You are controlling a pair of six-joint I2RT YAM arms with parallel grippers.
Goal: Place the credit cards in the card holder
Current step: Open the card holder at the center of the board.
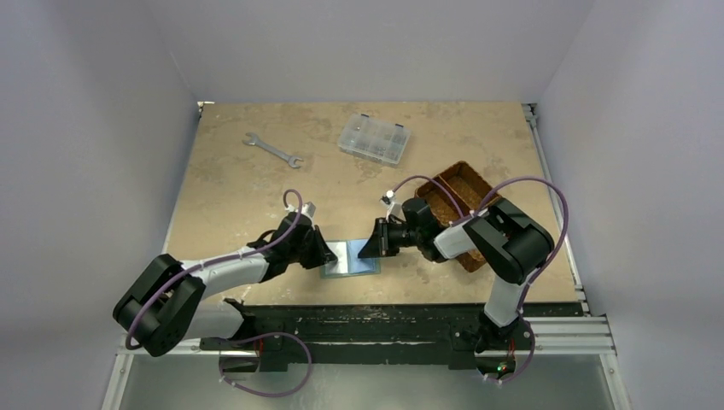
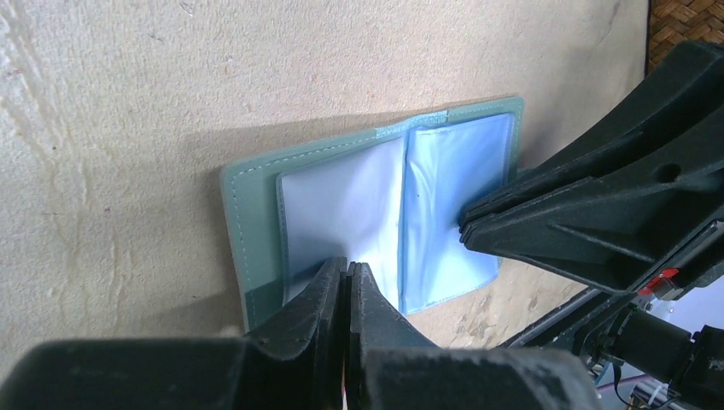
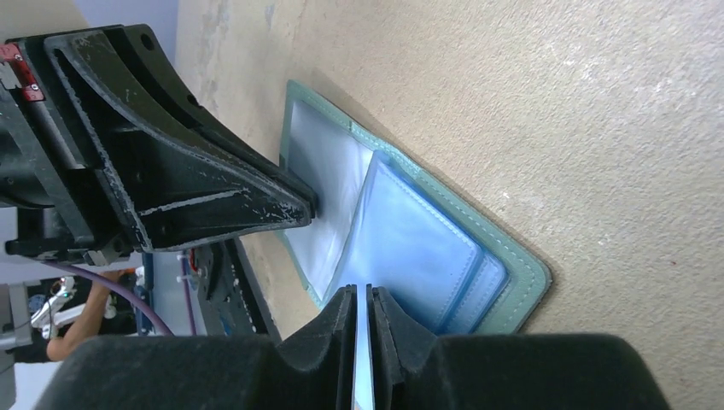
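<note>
Here, a small square sage-green folding card holder [image 1: 350, 259] is seen lying open on the beige stone-patterned worktop [image 1: 230, 188]. It is placed close to the near edge, between the two arms, with its pale blue clear pockets turned upward.

The left tool [image 2: 346, 266] is set at the left side of the card holder. Its fingers are brought together so that only a hairline gap is left. Their tips are placed at the edge of a whitish pocket leaf [image 2: 341, 201], but whether that leaf is pinched cannot be told.

The right tool [image 3: 363, 292] is set at the right side of the card holder. It is nearly closed just over a pale blue pocket leaf [image 3: 418, 248], a thin strip of which is seen between the fingers in the right wrist view. That leaf lies on the leaves beneath it. The two tools are pointed towards each other across the fold, near one another but apart.

Further back, a silver open-ended wrench [image 1: 271, 149] is laid on the far left part of the worktop. A clear plastic compartment box [image 1: 374, 138] is placed to its right, well apart from the card holder. A brown woven basket [image 1: 465, 184] is found on the right and is partly covered by the right arm.
</note>
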